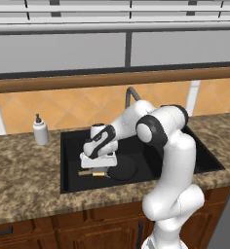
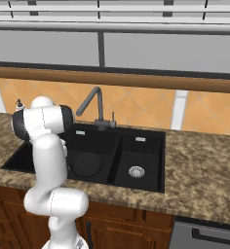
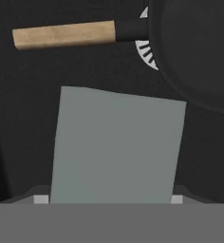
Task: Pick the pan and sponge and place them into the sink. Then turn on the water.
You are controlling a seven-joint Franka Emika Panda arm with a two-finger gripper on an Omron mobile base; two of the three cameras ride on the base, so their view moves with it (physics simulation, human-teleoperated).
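Your pan [image 3: 194, 52] lies in the sink's [image 1: 68, 160] wide basin, wooden handle beside the drain. The hand view adds the grey-blue sponge [image 3: 116, 147] between the gripper [image 3: 108, 199] tips, jaws wide around it. From the right, you see the faucet [image 2: 93, 104] and narrower basin.

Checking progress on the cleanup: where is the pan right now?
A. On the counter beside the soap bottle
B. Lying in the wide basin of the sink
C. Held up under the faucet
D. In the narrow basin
B: the pan lies on the floor of the wide basin of the sink, partly over the drain, its wooden handle flat on the bottom.
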